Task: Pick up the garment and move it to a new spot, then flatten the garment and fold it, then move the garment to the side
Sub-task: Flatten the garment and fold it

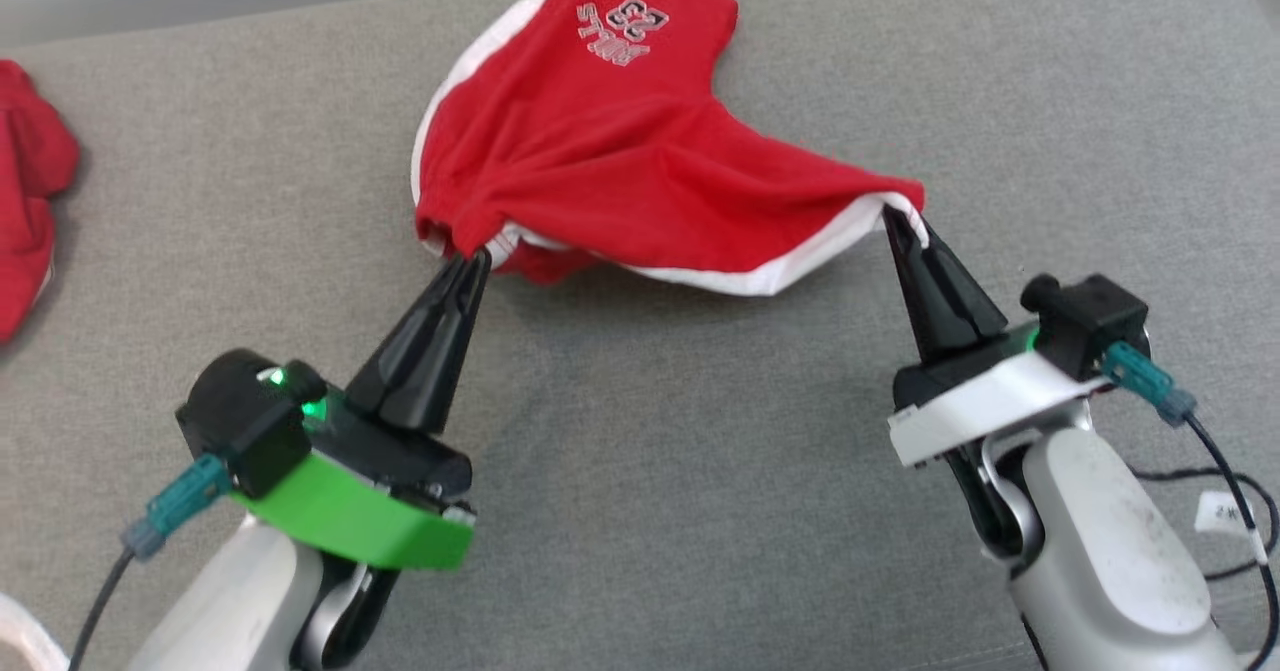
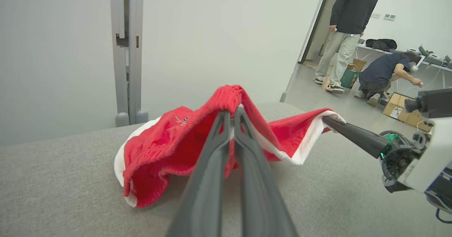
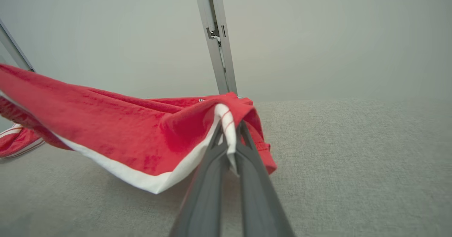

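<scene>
Hanging between both tools, the red garment [image 1: 620,141] is stretched over the middle of the grey bench [image 1: 700,471], and its far part with the printed logo rests on the surface. On the garment's left edge the left tool [image 1: 470,259] is clamped tight on a bunched corner; over on its right, the right tool [image 1: 895,219] pinches the white-trimmed hem. A second red cloth [image 1: 25,191] lies well apart at the bench's left edge. Beyond, in the left wrist view, one person [image 2: 349,21] stands and another person [image 2: 385,71] crouches.
</scene>
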